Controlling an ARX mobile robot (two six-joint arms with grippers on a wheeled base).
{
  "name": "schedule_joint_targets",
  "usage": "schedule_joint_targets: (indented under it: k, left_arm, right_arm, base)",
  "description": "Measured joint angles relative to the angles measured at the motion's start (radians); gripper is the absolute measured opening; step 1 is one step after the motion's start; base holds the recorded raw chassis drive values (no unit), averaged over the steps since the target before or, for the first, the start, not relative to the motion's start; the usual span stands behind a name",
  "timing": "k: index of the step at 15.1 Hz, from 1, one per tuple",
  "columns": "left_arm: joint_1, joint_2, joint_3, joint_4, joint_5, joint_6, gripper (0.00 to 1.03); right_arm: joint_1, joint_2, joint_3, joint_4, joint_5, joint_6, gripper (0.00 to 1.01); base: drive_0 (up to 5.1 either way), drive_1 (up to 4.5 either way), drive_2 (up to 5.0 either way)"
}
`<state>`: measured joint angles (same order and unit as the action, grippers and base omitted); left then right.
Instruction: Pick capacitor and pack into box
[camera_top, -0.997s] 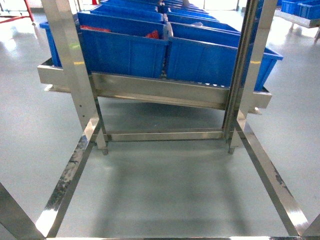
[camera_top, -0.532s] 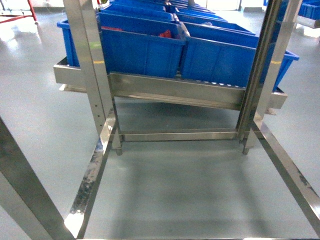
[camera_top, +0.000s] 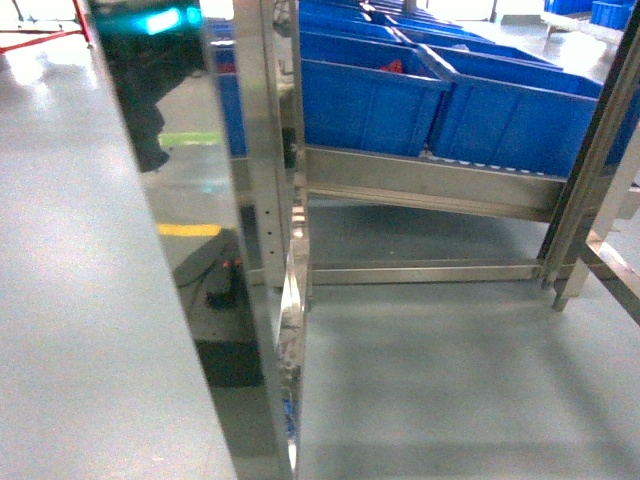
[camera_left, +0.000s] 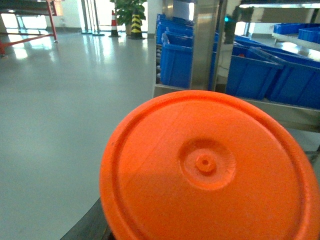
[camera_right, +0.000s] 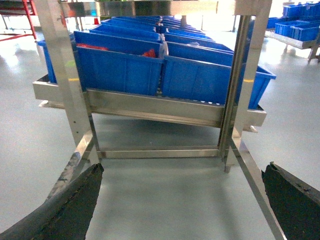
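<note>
- Neither hand shows in the head view: a shiny steel post (camera_top: 262, 200) stands close on the left, with blue bins (camera_top: 440, 100) on a steel rack (camera_top: 430, 185) behind it, over grey floor (camera_top: 450, 380).
- Left wrist view: an orange round capacitor (camera_left: 210, 170) fills the lower frame, so I cannot tell the left hand's state.
- Right wrist view: the right hand (camera_right: 182, 200) has its dark fingers (camera_right: 70, 205) spread wide apart, empty, facing the rack.
- No pink box is visible.
</note>
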<state>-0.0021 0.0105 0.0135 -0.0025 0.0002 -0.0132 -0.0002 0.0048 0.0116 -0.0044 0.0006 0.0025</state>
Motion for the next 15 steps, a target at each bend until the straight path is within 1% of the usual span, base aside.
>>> schedule_joint_targets:
  k: [15]
  left_arm:
    - [0.0, 0.0, 0.0, -0.005, -0.001, 0.0, 0.44]
  right_arm:
    - [0.0, 0.0, 0.0, -0.001, 0.0, 0.0, 0.98]
  base:
    - [-5.0, 2.43, 2.4]
